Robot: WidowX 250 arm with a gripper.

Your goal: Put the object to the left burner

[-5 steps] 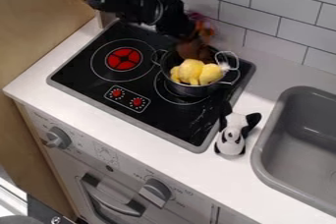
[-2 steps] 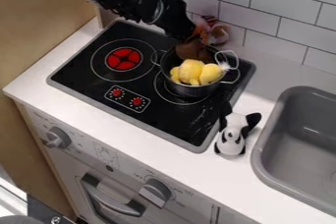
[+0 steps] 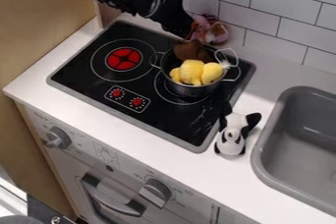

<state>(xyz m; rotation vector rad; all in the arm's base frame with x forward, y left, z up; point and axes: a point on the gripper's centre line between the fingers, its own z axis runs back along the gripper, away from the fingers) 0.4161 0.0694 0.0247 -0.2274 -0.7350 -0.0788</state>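
The black gripper hangs over the back of the stove, just behind the metal pot. Yellow plush pieces fill the front of that pot, and a brown object rises at its back, close under the gripper. Whether the gripper touches the brown object is unclear. The pot stands on the right side of the black cooktop, partly over the right burner ring. On the left burner, marked with a red centre, nothing stands.
A pink and orange plush lies against the tiled wall behind the pot. At the cooktop's right edge stands a black-and-white panda plush. The grey sink is at the right, and a wooden panel borders the left side.
The arm's upper part has shifted up and to the left, while its wrist has stayed at about the same height. More of the pink plush and the brown object shows. The pot has stayed in place.
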